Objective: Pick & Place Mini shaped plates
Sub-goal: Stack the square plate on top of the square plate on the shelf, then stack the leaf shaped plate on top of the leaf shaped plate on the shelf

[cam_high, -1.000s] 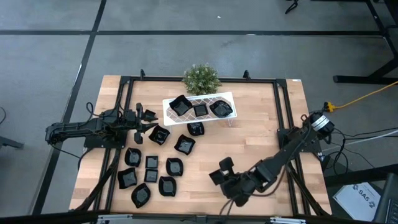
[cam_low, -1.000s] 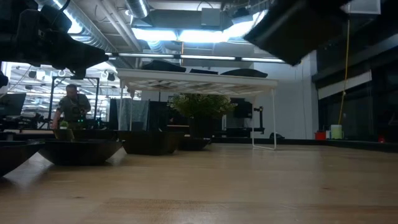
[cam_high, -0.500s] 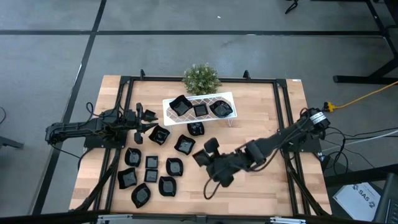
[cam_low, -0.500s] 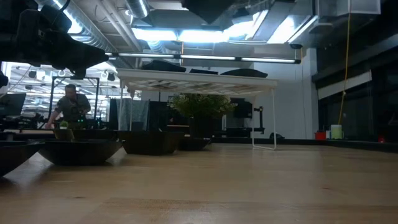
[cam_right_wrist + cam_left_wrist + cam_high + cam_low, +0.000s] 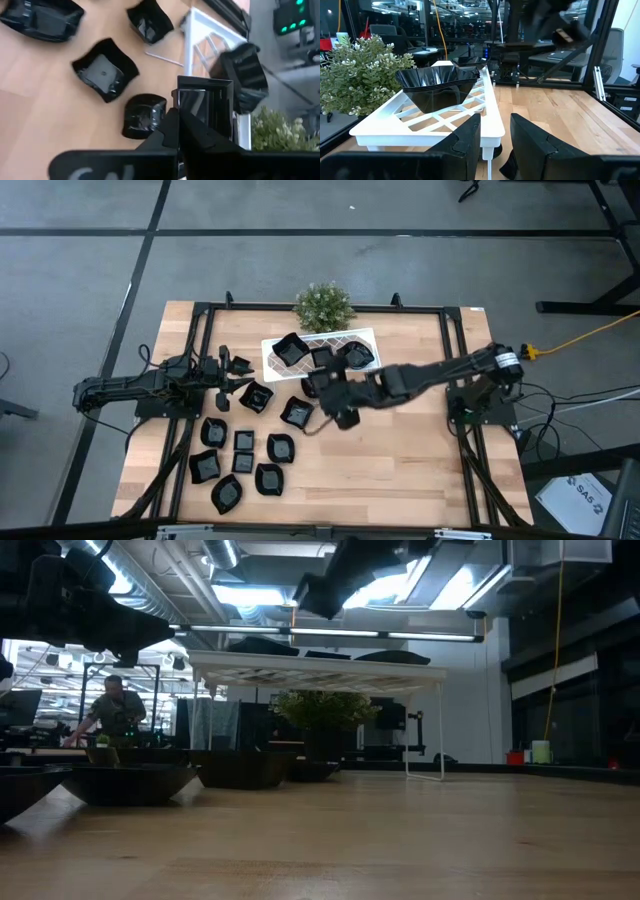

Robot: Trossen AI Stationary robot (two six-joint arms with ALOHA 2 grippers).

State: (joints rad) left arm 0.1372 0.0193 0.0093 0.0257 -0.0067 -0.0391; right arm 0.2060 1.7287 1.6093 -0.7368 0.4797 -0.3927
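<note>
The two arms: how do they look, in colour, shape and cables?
Both arms are dark, slim and jointed. The left gripper has two blocky, matte black fingers. The right gripper has black fingers too. Black cables run along the right arm.

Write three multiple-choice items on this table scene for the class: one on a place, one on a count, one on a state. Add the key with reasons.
1. Where does the green plant stand?
A. On the white rack
B. Just beyond the rack, by the table edge
C. Among the loose plates

2. How many black plates lie on the rack?
A. One
B. Six
C. Three

3. How is the left tool?
A. Open, holding nothing
B. Shut on a plate
C. Out of sight

Key: 1 B, the high view shows the plant past the rack's far side. 2 C, three dark plates sit in a row on the lattice. 3 A, the left wrist view shows a gap between its fingers.
</note>
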